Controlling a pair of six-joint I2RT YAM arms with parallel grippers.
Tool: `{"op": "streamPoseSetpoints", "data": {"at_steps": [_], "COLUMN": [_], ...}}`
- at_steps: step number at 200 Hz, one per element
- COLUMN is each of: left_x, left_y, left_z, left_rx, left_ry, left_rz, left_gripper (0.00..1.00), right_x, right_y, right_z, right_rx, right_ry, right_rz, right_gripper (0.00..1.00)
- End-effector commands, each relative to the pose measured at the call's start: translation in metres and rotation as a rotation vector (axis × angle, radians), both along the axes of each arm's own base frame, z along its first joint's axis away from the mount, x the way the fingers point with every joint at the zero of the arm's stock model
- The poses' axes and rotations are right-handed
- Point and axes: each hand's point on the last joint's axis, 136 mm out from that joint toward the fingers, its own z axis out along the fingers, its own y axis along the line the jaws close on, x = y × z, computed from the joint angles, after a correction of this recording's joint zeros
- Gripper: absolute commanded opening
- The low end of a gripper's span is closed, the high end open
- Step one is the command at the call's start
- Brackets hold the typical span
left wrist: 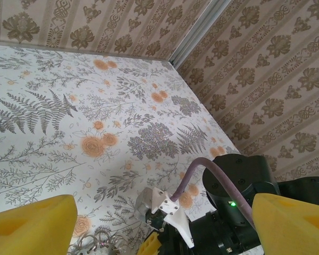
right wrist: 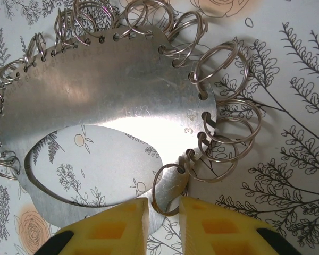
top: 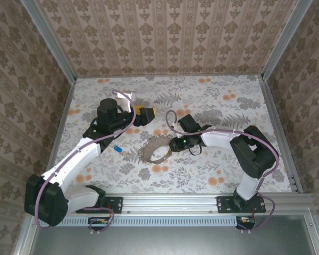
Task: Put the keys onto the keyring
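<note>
The keyring (right wrist: 122,90), a flat oval silver plate edged with wire rings, lies mid-table with its long axis left-right and the walls well apart. The right gripper (right wrist: 164,211) is still part open around one rim ring. The tiny blue-headed key (top: 118,150) lies just left of the plate. The left gripper (top: 148,112) gapes wide.

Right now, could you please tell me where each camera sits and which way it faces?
Top external: above and behind the bases, looking down on the table; both arms, the left gripper and right gripper show.
Left wrist: raised over the table, facing its far right corner; its yellow fingers flank the right arm.
Right wrist: straight down on the keyring; its yellow fingers at bottom.
Shared: top and right wrist both see the keyring.
</note>
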Motion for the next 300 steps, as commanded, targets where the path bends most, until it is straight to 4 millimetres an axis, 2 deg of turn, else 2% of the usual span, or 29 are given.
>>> {"op": "streamPoseSetpoints", "data": {"at_steps": [1,36,83,122,171,195,259,281,300], "left_x": [0.0,0.001,0.001,0.001,-0.001,-0.001,-0.002,-0.001,-0.001], "left_y": [-0.002,-0.002,-0.002,-0.001,-0.002,-0.001,-0.001,-0.001,0.0], "left_z": [0.001,0.001,0.0,0.0,-0.001,-0.002,-0.004,-0.004,0.0], "left_rx": [-0.011,-0.012,-0.013,-0.008,-0.001,0.001,0.006,0.009,0.012], "left_ry": [-0.019,-0.018,-0.018,-0.015,-0.014,-0.012,-0.011,-0.012,-0.015], "left_rz": [-0.016,-0.017,-0.019,-0.02,-0.028,-0.025,-0.026,-0.026,-0.027], "left_gripper": [0.87,0.88,0.88,0.88,0.88,0.88,0.88,0.88,0.88], "right_x": [0.001,0.002,0.005,0.011,0.019,0.019,0.013,0.016,0.024], "right_y": [0.002,0.002,0.003,0.006,0.016,0.018,0.016,0.014,0.016], "right_z": [-0.002,-0.002,0.001,0.017,0.052,0.048,0.015,0.021,0.045], "right_rx": [-0.019,-0.023,-0.024,-0.006,0.062,0.061,0.042,0.06,0.098], "right_ry": [-0.004,-0.006,-0.018,-0.06,-0.143,-0.127,-0.068,-0.098,-0.155], "right_rz": [0.017,0.016,0.022,0.033,0.051,0.061,0.053,0.04,0.038], "right_gripper": [0.23,0.17,0.0,0.0,0.0,0.0,0.0,0.0,0.0]}}
